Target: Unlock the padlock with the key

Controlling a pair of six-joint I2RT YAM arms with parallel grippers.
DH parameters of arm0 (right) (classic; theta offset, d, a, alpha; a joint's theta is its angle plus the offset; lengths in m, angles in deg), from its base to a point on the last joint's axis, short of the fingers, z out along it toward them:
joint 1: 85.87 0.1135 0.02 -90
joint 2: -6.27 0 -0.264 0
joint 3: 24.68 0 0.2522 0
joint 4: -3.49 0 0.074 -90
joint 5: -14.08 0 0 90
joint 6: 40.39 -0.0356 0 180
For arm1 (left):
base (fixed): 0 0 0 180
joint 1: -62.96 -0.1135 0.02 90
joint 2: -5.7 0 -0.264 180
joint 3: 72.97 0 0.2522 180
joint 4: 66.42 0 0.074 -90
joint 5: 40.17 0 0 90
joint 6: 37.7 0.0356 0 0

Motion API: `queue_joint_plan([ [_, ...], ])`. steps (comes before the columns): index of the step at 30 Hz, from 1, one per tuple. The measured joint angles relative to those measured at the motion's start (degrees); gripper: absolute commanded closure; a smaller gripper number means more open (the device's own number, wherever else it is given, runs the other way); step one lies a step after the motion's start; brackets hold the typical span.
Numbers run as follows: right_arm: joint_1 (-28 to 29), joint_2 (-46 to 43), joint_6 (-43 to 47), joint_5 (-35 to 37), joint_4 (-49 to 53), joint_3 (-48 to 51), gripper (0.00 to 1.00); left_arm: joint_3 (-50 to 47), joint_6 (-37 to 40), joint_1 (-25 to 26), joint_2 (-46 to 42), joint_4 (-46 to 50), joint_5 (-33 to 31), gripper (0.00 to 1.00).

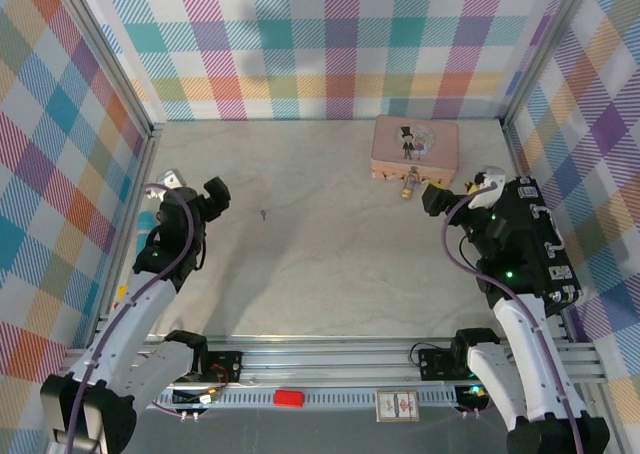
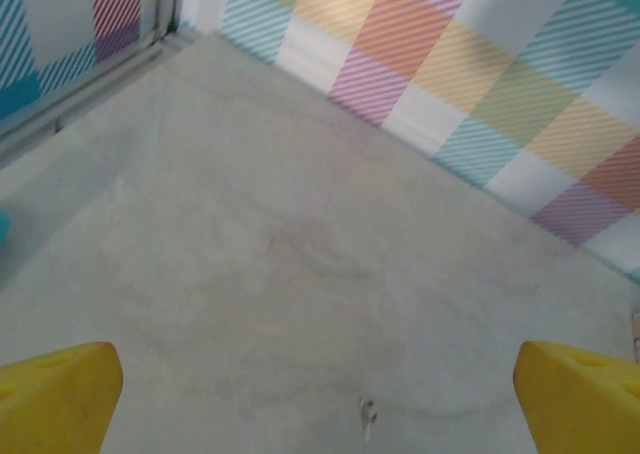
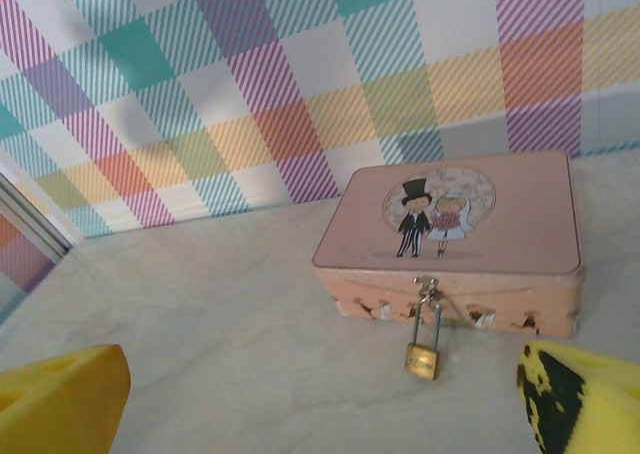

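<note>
Left gripper [image 2: 318, 394] stands wide open and empty near the worktop's [image 1: 320, 274] left edge, the key [image 2: 367, 414] lying just beyond it. Right gripper [image 3: 322, 399], equally open, faces the padlock [image 3: 423, 359], hooked on the pink tin's [image 3: 450, 224] front latch toward the far-right corner.

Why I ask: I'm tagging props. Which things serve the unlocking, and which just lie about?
Job: padlock, key, pink tin the padlock hangs from.
Lying about: red block and small card on the front rail.

Pink tin [image 3: 455, 214] (cartoon couple on lid) sits by the plaid back wall [image 1: 330, 44]
</note>
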Motion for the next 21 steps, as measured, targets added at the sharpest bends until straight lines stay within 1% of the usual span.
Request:
queue_joint_plan([
  [2,0.0,-2.4,-2.6,0.1,3.6,0.0,0.01,0.0,-2.1,0.0,-2.5,5.2,-0.1,0.00],
  [5,0.0,-5.0,-5.9,0.0,5.1,2.0,0.01,-0.1,-3.0,0.0,-6.5,10.5,0.7,0.00],
  [7,0.0,-5.1,-7.2,-0.4,5.4,3.5,0.01,-0.5,-2.8,0.0,-9.0,12.5,3.5,0.00],
  [10,0.0,-2.4,-8.4,0.5,5.9,3.8,0.01,-1.1,-2.4,0.0,-9.8,14.6,9.5,0.00],
  [13,0.0,1.1,-8.6,0.6,5.9,3.8,0.01,-1.3,-2.2,0.0,-7.4,16.1,15.0,0.00],
  [16,0.0,4.3,-8.6,-0.9,5.9,3.8,0.01,-1.6,-2.3,0.7,-3.5,16.8,18.9,0.00],
  [18,0.5,5.4,-8.6,-1.7,4.9,4.2,0.01,-1.7,-2.6,1.9,-0.6,17.0,20.6,0.00],
  [21,2.2,5.9,-8.6,-1.7,1.6,7.2,0.01,-1.6,-2.9,4.6,3.4,16.8,21.8,0.04],
])
